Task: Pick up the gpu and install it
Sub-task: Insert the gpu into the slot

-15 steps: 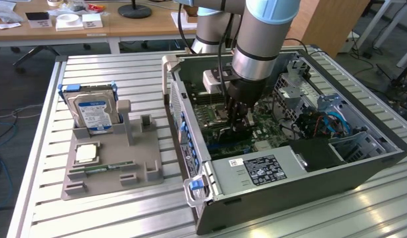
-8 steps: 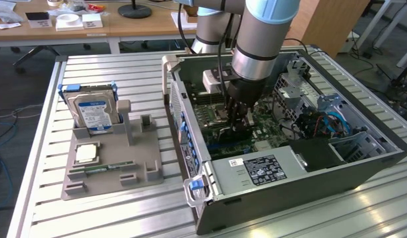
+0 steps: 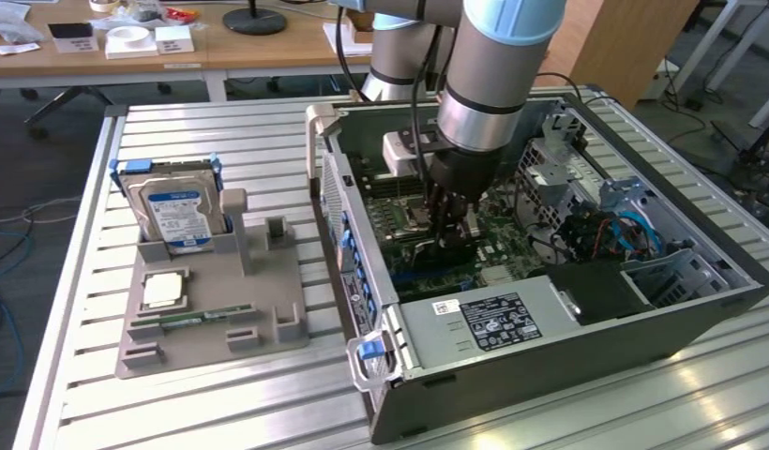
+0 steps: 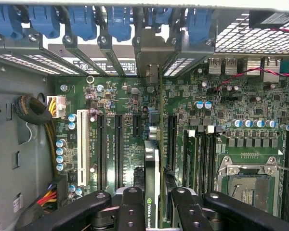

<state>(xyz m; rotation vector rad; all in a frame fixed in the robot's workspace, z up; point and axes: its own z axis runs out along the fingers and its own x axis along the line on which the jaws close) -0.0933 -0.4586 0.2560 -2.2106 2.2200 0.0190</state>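
1. An open computer case (image 3: 685, 309) is being shown lying on its side on a slatted metal table (image 3: 234, 141), with the robot arm (image 3: 497, 84) reaching down into it.
2. The gripper (image 4: 153, 207) is being held closed on the gpu (image 4: 152, 168), a thin card seen edge-on between the fingers (image 4: 132, 211), which are pressed against its two faces.
3. The card is being held upright over the motherboard (image 4: 221, 110), its far end pointing toward the rear slot brackets (image 4: 106, 48) beyond the fingertips.
4. A long white slot (image 4: 80, 149) and several dark slots (image 4: 118, 144) are lying beside the card; which slot lies directly beneath it cannot be told.
5. Judged risk: if the card is being lowered slightly off the slot line, or tilted between the fingers, its edge connector could be jammed against the slot wall or nearby capacitors (image 4: 202, 104).
6. A hard drive (image 3: 182, 211) is standing in a grey holder (image 3: 209, 319) outside the case.
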